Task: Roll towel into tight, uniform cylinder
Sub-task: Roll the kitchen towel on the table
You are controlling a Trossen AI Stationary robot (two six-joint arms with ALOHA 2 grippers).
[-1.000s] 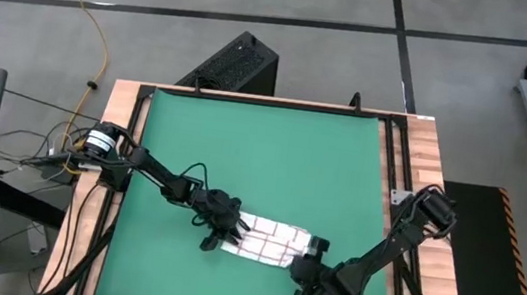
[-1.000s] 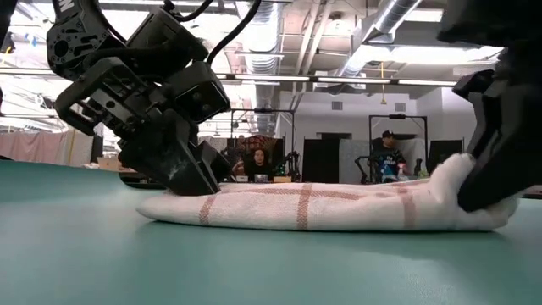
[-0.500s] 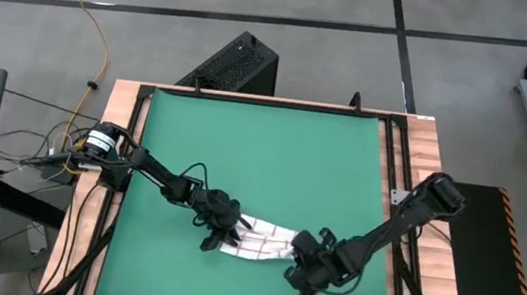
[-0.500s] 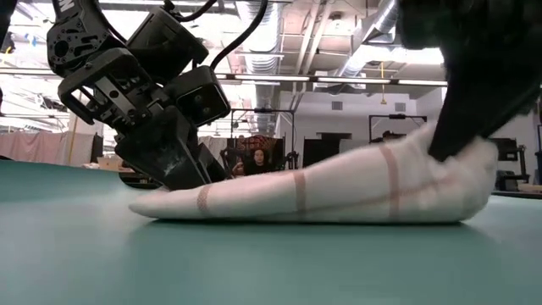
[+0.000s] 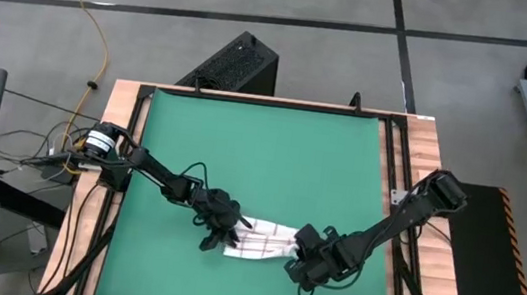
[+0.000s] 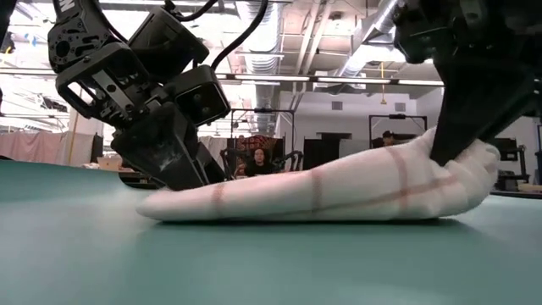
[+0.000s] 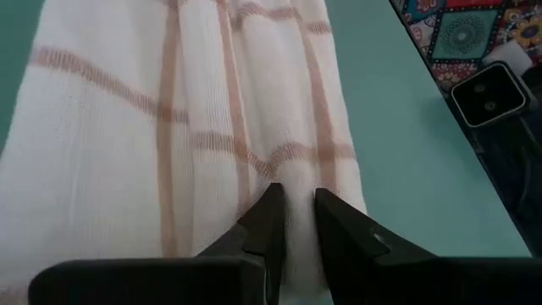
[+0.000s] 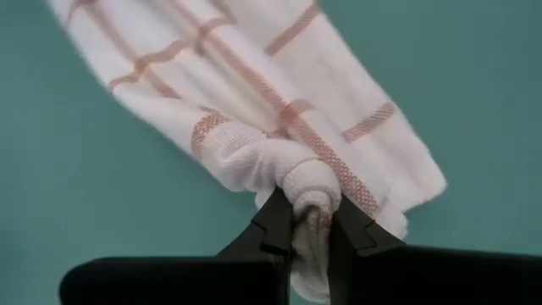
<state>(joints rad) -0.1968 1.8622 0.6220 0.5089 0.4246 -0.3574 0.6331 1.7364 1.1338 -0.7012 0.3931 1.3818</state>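
The towel (image 5: 262, 243), white with thin red checks, lies as a long narrow band on the green mat (image 5: 262, 157) near the table's front edge. In the low view, the towel (image 6: 322, 195) rests flat at its left end and rises toward its right end. My left gripper (image 5: 222, 238) is shut on the left end, low on the mat. My right gripper (image 5: 296, 255) is shut on the right end, which is bunched and twisted. My left gripper pinches a raised fold at the towel's left end (image 7: 292, 182) between its two fingers, slanting down from the table's left, along the band. That end (image 6: 182, 203) stays on the mat. My right gripper pinches the bunched, twisted tip of the right end (image 8: 309, 191) between its fingers, steeply from above. That end (image 6: 461, 174) is lifted, several layers gathered, with the cloth below still touching the mat.
Bare green mat stretches from the towel toward the far edge. Wooden table borders (image 5: 422, 167) flank the mat. A black box (image 5: 233, 63) stands on the floor beyond the far edge. People sit in the room far behind the table (image 6: 254, 161).
My right gripper has gone up and toward the table's far edge, rolling about its own axis. The towel's right end has lifted off the mat and twisted, and the band has shortened. My left gripper has rolled slightly in place, and the left end has stayed down.
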